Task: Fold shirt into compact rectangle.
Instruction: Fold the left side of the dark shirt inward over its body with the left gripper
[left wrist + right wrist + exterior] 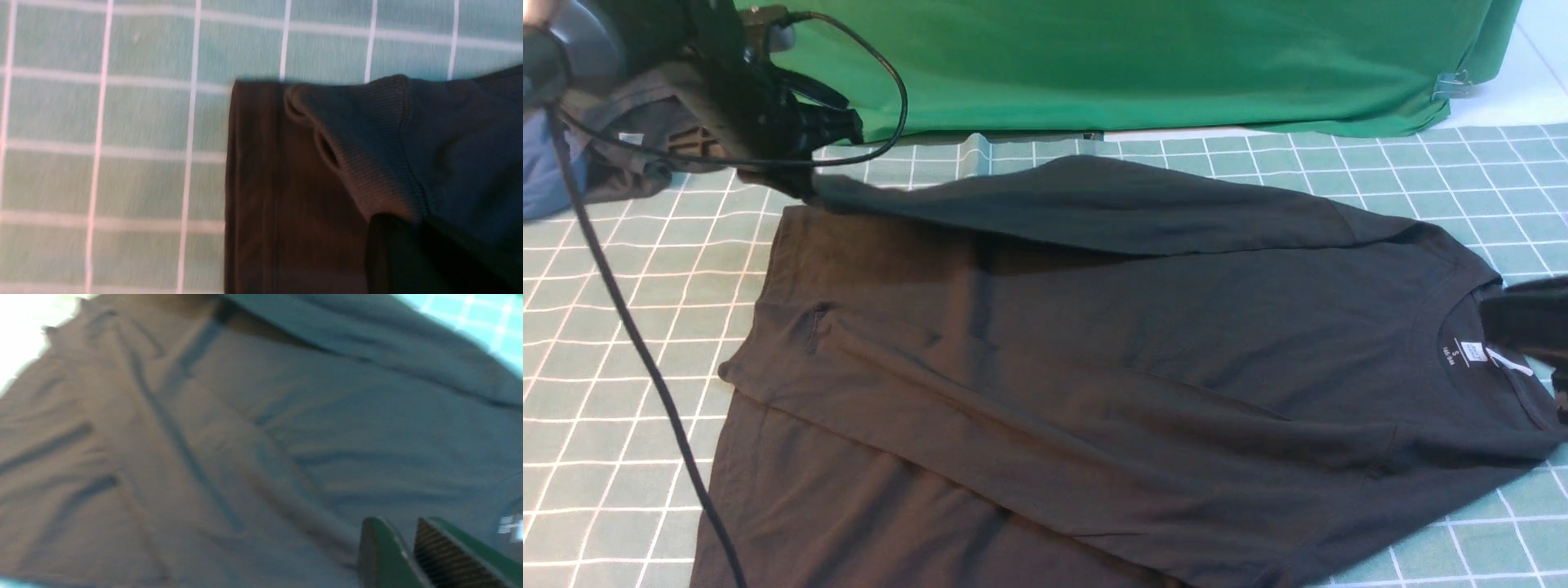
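The black shirt (1094, 343) lies spread on the green checked cloth (605, 286), collar to the right, white neck label (1470, 351) showing. Its far sleeve (1094, 204) stretches leftward, raised off the body, to my left gripper (805, 184), which is shut on the ribbed cuff (367, 143). In the left wrist view the left gripper (400, 245) is a dark mass under the cuff, above the shirt's hem corner (286, 204). My right gripper (1531, 327) hovers at the collar. Its green fingers (384, 555) stand a narrow gap apart, right gripper (402, 531) holding nothing, above the shirt (245, 437).
A green cloth backdrop (1135, 65) hangs along the far edge, pinned by a metal clip (1454, 82). A dark grey garment (629, 139) and a blue garment (543, 171) are piled at the far left. A black cable (629, 327) trails over the cloth's left side.
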`<state>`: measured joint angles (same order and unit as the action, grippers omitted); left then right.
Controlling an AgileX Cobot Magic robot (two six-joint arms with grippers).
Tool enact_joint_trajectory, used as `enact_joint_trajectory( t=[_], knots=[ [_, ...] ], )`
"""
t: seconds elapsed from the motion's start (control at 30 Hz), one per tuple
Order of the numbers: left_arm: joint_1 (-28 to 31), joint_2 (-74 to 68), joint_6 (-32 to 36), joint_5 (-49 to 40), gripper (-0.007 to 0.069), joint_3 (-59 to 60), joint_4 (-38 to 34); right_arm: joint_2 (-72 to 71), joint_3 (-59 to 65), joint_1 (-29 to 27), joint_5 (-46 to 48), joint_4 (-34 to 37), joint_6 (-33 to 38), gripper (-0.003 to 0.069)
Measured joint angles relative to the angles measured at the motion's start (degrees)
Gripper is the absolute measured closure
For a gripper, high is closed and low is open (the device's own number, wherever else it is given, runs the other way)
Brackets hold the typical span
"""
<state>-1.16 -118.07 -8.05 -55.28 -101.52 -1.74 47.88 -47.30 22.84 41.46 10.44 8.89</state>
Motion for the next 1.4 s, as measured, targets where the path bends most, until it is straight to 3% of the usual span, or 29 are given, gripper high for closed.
enact_joint_trajectory(
  t=[0.2,0.73,1.1,1.27,1.4],
  knots=[
    [0.0,7.7,1.9,-7.6,0.0603,2.8,-1.8,0.3,0.0,-1.2,-1.4,-9.1,-4.1,0.0535],
    [0.0,36.6,-1.0,-2.3,0.0603,39.1,-6.0,2.3,0.0,-2.3,-3.1,-10.4,-4.6,0.0534],
    [0.0,38.7,-2.5,3.7,0.0599,50.6,-10.4,2.3,0.0,-2.3,-3.5,-10.4,-4.6,0.0534],
    [0.0,38.7,-0.9,3.9,0.0530,51.5,-11.9,2.3,0.0,-2.3,-3.4,-10.4,-4.6,0.0534],
    [0.0,38.7,-0.6,3.3,0.0348,51.5,-12.2,2.3,0.0,-2.3,-3.4,-10.4,-4.6,0.0534]
  ],
)
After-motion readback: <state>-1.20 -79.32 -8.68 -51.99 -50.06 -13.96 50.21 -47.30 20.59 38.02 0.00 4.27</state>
